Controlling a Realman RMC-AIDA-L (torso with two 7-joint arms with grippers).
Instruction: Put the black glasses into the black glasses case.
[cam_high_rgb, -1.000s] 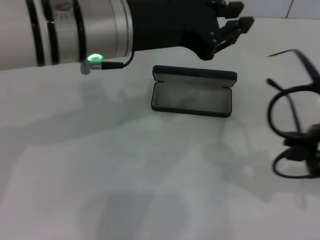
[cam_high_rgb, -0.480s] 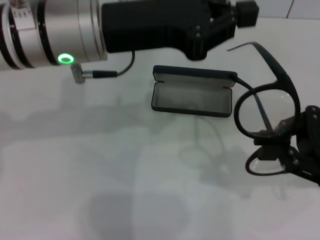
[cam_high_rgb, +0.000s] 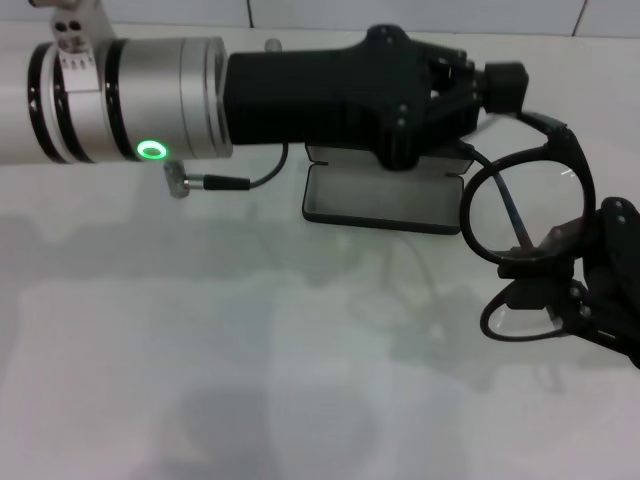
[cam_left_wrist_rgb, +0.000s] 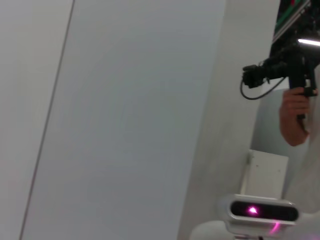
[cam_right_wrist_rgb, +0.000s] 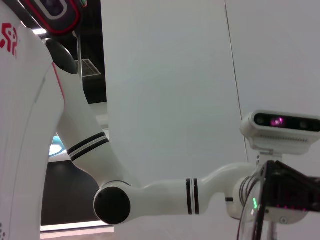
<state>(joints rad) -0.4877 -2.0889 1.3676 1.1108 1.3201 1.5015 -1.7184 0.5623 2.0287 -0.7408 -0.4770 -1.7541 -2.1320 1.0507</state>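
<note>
Right tool (cam_high_rgb: 560, 275) grips thin black-framed glasses (cam_high_rgb: 525, 215) aloft beside open matte black hinged case (cam_high_rgb: 385, 195); left tool (cam_high_rgb: 495, 85) state unclear, insertion pending.

Right gripper (cam_high_rgb: 560, 275) at 4 o'clock grips black glasses (cam_high_rgb: 527, 215) at the bridge — left gripper (cam_high_rgb: 500, 88) overhangs open black glasses case (cam_high_rgb: 383, 196) — glasses just beside the case.

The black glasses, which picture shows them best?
The head view: the black glasses show with both round lenses, held by the right gripper. The right wrist view catches only a thin edge, and the left wrist view shows none.
</note>
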